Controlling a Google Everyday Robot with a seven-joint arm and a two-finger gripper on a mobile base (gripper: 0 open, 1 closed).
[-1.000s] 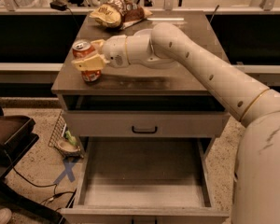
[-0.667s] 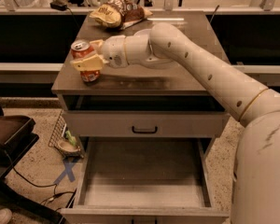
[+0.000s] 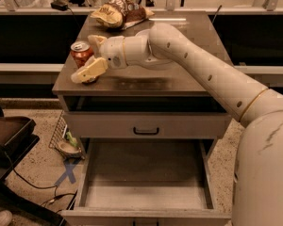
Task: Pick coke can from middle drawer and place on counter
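The gripper point(image 3: 83, 58) stood with fingers spread either side of the can point(image 3: 80, 51) at the counter's point(image 3: 179, 79) left edge; the near finger point(image 3: 89, 70) hid the can's base, so contact could not be judged. The drawer point(image 3: 146, 182) below stood open, its front cut off.

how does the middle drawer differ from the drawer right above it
The middle drawer is pulled out, its bare floor showing; the drawer above is shut, showing only its front and black handle. The middle drawer sits lower and juts toward the camera; the drawer above lies flush with the cabinet. Both are beige and about equally wide, under the counter, where the tool is at the coke can.
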